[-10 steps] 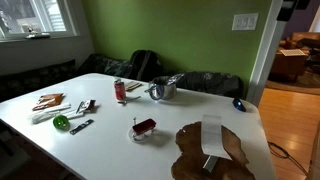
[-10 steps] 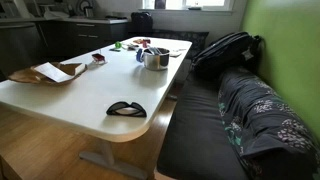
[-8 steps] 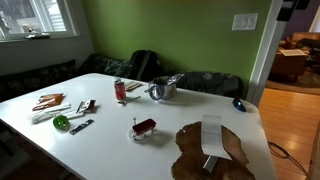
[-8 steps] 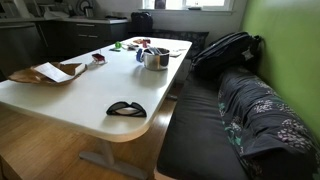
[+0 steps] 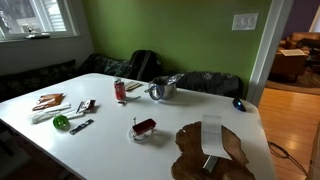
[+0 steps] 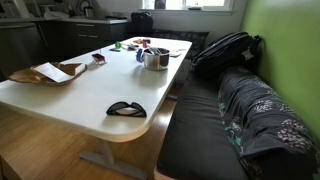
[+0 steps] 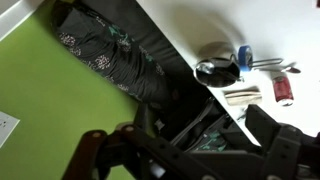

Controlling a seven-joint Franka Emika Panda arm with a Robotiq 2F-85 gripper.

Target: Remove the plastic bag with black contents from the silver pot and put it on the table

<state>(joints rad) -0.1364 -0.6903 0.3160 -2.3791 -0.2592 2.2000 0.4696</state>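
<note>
Gripper (image 7: 190, 155), dark and blurred, hangs well above the worktop (image 7: 255, 25), its grip impossible to tell; the silver pot (image 5: 163, 89) stands shiny, contents indiscernible.

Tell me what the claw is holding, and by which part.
Nothing. The claw is open and empty in the wrist view, well away from the silver pot on the table.

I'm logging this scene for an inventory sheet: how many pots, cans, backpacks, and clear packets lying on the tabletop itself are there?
pot: 1
can: 1
backpack: 0
packet: 1
Total: 3
</note>
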